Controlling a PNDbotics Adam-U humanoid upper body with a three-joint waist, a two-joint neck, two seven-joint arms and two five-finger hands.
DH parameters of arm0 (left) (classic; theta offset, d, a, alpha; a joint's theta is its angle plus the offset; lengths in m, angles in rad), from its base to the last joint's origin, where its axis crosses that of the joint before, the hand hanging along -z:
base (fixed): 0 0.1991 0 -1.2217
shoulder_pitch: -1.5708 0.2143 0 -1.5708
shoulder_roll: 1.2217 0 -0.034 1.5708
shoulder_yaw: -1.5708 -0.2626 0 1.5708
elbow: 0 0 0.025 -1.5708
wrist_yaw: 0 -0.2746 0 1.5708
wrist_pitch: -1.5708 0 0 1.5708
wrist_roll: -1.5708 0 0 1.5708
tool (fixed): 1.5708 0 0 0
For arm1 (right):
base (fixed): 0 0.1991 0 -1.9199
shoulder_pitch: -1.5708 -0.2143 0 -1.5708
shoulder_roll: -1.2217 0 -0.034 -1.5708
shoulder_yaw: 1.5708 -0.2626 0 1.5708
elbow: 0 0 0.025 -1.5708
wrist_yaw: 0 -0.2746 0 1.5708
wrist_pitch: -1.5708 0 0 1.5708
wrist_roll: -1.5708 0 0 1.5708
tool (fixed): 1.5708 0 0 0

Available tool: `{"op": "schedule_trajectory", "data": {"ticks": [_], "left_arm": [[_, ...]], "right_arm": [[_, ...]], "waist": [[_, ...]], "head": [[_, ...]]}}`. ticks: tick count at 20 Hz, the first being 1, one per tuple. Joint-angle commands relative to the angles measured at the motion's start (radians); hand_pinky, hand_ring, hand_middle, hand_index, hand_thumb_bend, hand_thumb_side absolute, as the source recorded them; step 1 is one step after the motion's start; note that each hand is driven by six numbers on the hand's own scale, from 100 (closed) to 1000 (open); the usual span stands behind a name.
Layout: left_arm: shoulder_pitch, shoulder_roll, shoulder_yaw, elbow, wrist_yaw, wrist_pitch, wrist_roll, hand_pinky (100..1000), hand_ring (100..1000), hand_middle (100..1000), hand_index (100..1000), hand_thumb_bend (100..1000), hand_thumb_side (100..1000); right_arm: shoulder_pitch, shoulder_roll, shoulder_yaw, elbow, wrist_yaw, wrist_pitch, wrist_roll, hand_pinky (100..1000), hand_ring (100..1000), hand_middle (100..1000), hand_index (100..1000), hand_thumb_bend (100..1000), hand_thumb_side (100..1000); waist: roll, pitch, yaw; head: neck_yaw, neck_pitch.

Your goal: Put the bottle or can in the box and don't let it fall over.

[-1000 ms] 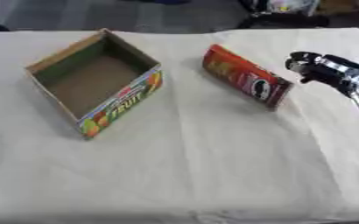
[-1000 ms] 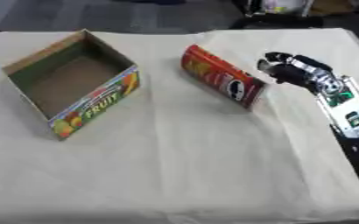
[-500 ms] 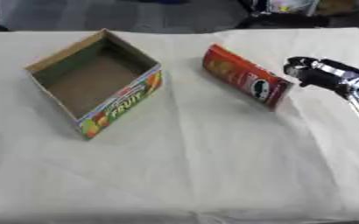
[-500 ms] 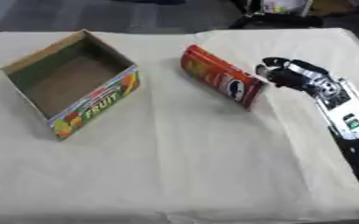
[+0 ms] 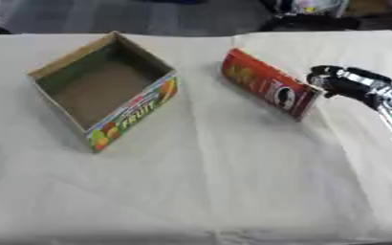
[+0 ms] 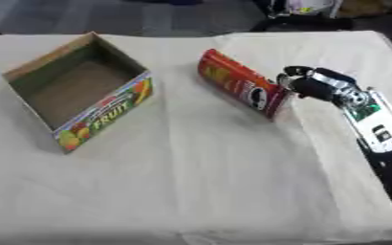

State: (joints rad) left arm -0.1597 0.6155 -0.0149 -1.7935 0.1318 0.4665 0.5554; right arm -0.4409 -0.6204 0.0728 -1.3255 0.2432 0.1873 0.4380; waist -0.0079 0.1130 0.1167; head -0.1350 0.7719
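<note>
A red chips can [image 5: 269, 88] lies on its side on the cloth, its near end pointing toward the lower right. My right hand [image 6: 315, 86] is just right of that near end, fingers curled, close to the can or touching it; nothing sits inside its fingers. An open cardboard fruit box [image 5: 104, 88] stands to the left, empty, with a colourful printed front wall. My left hand shows in neither view.
A cream cloth [image 5: 216, 182] covers the table, wrinkled near the middle. Dark clutter [image 5: 312, 12] lies beyond the far edge at the upper right. My right forearm [image 6: 382, 139] runs down the right side.
My right hand has sunk slightly beside the can's near end. The can and box have not moved.
</note>
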Motion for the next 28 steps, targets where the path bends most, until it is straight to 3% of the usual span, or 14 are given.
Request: {"op": "schedule_trajectory", "data": {"ticks": [1,28], "left_arm": [[-0.013,0.032,0.011,-0.016,0.003,-0.002,0.000,457,874,957,741,331,664],[-0.021,0.033,0.010,-0.020,0.011,-0.004,0.002,457,875,957,741,328,666]], "right_arm": [[-0.022,-0.037,-0.002,-0.002,0.016,-0.010,0.007,852,1000,1000,1000,100,838],[-0.047,-0.045,0.032,0.047,0.065,-0.030,0.054,863,1000,1000,1000,100,854]], "waist": [[0.015,-0.003,0.001],[0.012,0.020,0.010]], "head": [[-0.003,-0.002],[-0.007,-0.002]]}}
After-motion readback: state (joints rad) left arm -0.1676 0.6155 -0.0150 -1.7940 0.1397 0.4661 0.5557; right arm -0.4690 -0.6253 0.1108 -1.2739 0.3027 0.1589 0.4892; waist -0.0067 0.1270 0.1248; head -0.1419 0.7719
